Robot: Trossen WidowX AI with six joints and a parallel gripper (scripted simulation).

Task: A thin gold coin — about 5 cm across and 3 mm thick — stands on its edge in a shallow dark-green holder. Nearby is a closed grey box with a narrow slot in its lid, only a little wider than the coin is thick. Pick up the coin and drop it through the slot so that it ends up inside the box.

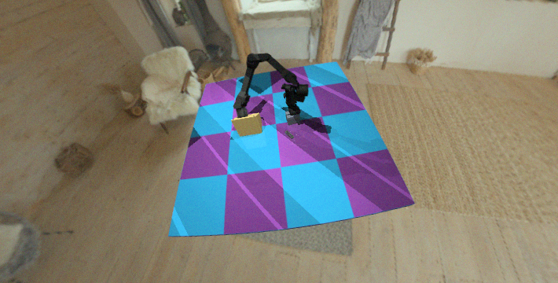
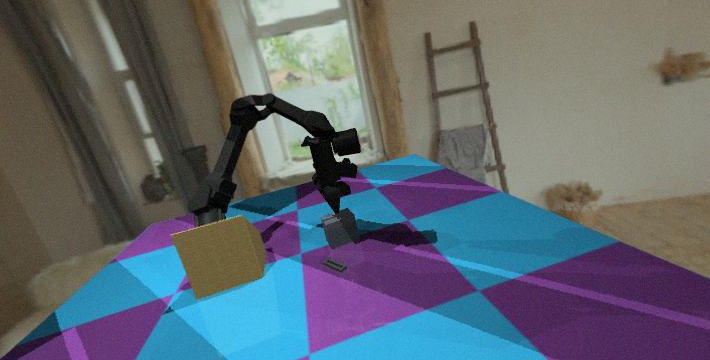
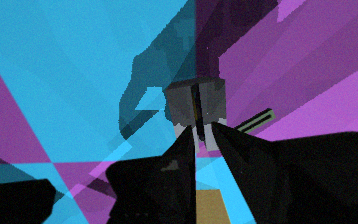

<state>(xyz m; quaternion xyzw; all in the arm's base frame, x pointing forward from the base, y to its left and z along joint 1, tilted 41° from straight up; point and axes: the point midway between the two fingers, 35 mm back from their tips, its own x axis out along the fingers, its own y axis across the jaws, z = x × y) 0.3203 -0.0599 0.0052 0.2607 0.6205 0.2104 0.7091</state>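
- The arm (image 2: 280, 110) rises from its base near the far-left edge of the tabletop (image 2: 500, 240), bends over and angles down.
- The tool (image 3: 203, 131) points downward, its fingers parted a little, with nothing held between them.

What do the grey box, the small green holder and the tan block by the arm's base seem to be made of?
Grey box: flat matte grey, perhaps plastic or painted metal; no shine, with a dark slot in the lid. Green holder: dull dark green with a paler rim, probably plastic. Tan block: even matte tan like cardboard or unfinished wood, no grain visible. All are guesses from colour alone.
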